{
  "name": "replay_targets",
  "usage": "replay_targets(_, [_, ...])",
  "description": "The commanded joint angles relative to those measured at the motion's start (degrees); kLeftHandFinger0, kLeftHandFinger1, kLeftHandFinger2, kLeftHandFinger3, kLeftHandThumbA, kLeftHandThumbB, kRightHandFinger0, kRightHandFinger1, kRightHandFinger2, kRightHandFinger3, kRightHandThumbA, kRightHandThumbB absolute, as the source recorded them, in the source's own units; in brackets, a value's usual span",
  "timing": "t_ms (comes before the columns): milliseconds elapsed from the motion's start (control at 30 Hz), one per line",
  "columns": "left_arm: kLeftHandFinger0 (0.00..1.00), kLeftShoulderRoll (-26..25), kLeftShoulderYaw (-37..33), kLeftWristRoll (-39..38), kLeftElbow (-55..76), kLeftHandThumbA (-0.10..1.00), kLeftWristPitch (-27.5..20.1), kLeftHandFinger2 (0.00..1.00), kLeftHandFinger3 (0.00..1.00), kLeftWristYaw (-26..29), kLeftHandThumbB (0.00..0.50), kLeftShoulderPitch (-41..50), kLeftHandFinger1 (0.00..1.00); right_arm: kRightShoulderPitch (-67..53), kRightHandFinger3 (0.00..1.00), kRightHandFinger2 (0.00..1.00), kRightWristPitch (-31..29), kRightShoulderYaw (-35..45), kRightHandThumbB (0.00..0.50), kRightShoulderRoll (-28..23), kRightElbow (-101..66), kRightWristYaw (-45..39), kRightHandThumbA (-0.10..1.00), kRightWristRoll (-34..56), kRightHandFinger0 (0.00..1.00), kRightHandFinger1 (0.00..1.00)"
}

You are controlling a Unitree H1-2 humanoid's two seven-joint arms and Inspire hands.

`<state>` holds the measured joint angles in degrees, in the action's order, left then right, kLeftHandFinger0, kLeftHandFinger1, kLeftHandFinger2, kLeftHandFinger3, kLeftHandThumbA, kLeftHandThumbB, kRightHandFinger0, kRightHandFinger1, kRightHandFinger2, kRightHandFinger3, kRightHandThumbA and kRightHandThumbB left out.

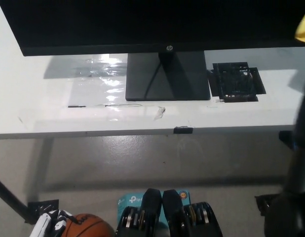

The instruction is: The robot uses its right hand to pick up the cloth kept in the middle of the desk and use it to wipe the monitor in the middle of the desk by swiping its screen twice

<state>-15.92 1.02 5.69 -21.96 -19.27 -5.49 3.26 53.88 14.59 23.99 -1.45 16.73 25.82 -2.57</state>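
The black monitor (pixel 142 22) stands on its stand (pixel 167 76) mid-desk, its screen dark. A corner of the yellow cloth (pixel 304 27) shows at the picture's top right edge, raised in front of the screen's right end. My black right arm (pixel 301 143) rises blurred along the right edge up to the cloth. The right hand holding it is mostly cut off by the edge and lost against the dark screen. My white left hand (pixel 46 224) rests at the lower left beside a basketball (pixel 89 227); its fingers are hard to make out.
The white desk (pixel 39 106) carries a black mat (pixel 236 81) right of the stand, glossy tape strips left of the stand and a small black clip (pixel 183 130) on its front edge. Grey floor lies below, with a black table leg (pixel 9 197) at the left.
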Motion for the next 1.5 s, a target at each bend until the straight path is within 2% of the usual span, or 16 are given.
replay_targets(0, [0.0, -0.61, 0.57, -1.67, 1.6, 0.75, -1.43, 0.0, 0.0, -0.41, 0.5, 0.56, 0.0, 5.01, 0.28, 0.0, -8.0, -4.89, 0.005, 0.01, 5.75, 7.57, -0.1, -6.8, 0.0, 0.0])
replay_targets(33, [0.0, -0.7, 0.5, -1.51, 1.46, 0.76, -1.82, 0.0, 0.01, -0.36, 0.5, 0.54, 0.0, 7.41, 0.21, 0.0, -10.93, -6.97, 0.011, -0.23, 12.44, 11.35, -0.1, -9.49, 0.0, 0.0])
replay_targets(67, [0.0, -0.75, 0.46, -1.49, 1.41, 0.75, -1.97, 0.0, 0.01, -0.4, 0.5, 0.53, 0.0, 8.5, 0.21, 0.0, -12.4, -8.75, 0.008, -0.7, 15.83, 13.33, -0.1, -11.25, 0.29, 0.06])
replay_targets(100, [0.0, -0.78, 0.23, -1.23, 1.44, 0.76, -1.96, 0.0, 0.02, -0.5, 0.5, 0.78, 0.0, 9.43, 0.11, 0.0, -14.02, -9.44, 0.013, -0.69, 18.82, 15.0, -0.1, -11.38, 0.26, 0.0])
replay_targets(133, [0.0, -0.73, 0.26, -0.96, 1.58, 0.76, -1.53, 0.0, 0.02, -0.24, 0.5, 0.8, 0.0, 10.8, 0.09, 0.0, -13.94, -10.31, 0.012, -0.51, 21.19, 16.7, -0.1, -12.04, 0.07, 0.0])
replay_targets(200, [0.0, -0.87, 0.1, -0.26, 1.45, 0.79, -1.87, 0.0, 0.01, 0.06, 0.5, 0.71, 0.0, 12.87, 0.23, 0.0, -14.37, -12.08, 0.005, -0.32, 24.81, 18.45, -0.1, -12.67, 0.0, 0.0])
replay_targets(267, [0.0, -0.96, 0.0, 0.01, 1.31, 0.79, -2.42, 0.0, 0.01, 0.13, 0.5, 0.65, 0.0, 14.66, 0.32, 0.0, -16.36, -13.47, 0.0, -0.09, 28.22, 18.62, -0.1, -12.52, 0.0, 0.0])
replay_targets(367, [0.0, -0.78, -0.16, 0.27, 1.81, 0.78, -1.4, 0.0, 0.0, 0.18, 0.5, 0.58, 0.0, 17.55, 0.15, 0.01, -21.29, -17.3, 0.001, -0.95, 35.22, 21.6, -0.1, -14.94, 0.0, 0.0])
replay_targets(467, [0.0, -0.79, -0.36, 0.79, 1.6, 0.78, -2.03, 0.0, 0.0, 0.41, 0.5, 0.61, 0.0, 18.4, 0.08, 0.22, -22.35, -18.96, 0.002, -1.29, 37.47, 22.0, -0.1, -14.79, 0.0, 0.0])
replay_targets(500, [0.0, -0.75, -0.38, 0.44, 1.69, 0.76, -1.7, 0.0, 0.0, 0.1, 0.5, 0.69, 0.0, 19.02, 0.23, 0.27, -21.9, -19.48, 0.026, -0.95, 37.77, 22.12, -0.1, -14.65, 0.0, 0.0])
replay_targets(800, [0.0, -0.82, -0.54, -0.47, 2.59, 0.76, -0.52, 0.0, 0.0, -0.82, 0.5, 1.18, 0.0, 19.78, 0.25, 0.21, -24.05, -22.6, 0.003, 1.97, 35.04, 21.49, -0.1, -12.99, 0.0, 0.0])
replay_targets(933, [0.0, -0.72, -1.06, 0.21, 1.81, 0.78, -1.85, 0.0, 0.02, -0.68, 0.5, 1.02, 0.0, 18.94, 0.17, 0.17, -24.77, -25.45, 0.017, 4.03, 32.52, 20.91, -0.1, -13.98, 0.0, 0.0])
replay_targets(1033, [0.0, -0.66, -1.23, -0.08, 1.92, 0.77, -1.32, 0.0, 0.02, -0.88, 0.5, 1.05, 0.0, 19.82, 0.31, 0.19, -23.53, -26.89, 0.027, 5.74, 33.79, 20.85, -0.1, -14.45, 0.0, 0.0])
replay_targets(1133, [0.0, -0.66, -1.63, 0.71, 2.02, 0.78, -1.29, 0.0, 0.02, -0.59, 0.5, 0.93, 0.0, 19.96, 0.34, 0.19, -23.38, -28.0, 0.023, 6.17, 34.1, 21.22, -0.1, -15.21, 0.0, 0.0])
replay_targets(1333, [0.0, -0.77, -2.22, 1.44, 2.45, 0.81, -0.65, 0.0, 0.0, -0.49, 0.5, 0.68, 0.0, 21.53, 0.26, 0.23, -23.08, -30.51, 0.0, 7.44, 37.2, 21.06, -0.1, -16.48, 0.0, 0.0])
replay_targets(1467, [0.0, -0.86, -2.81, 2.21, 2.35, 0.82, -1.09, 0.0, 0.02, -0.23, 0.5, 0.66, 0.0, 23.32, 0.34, 0.2, -25.47, -35.54, 0.0, 6.78, 43.59, 21.19, -0.1, -20.29, 0.0, 0.0])
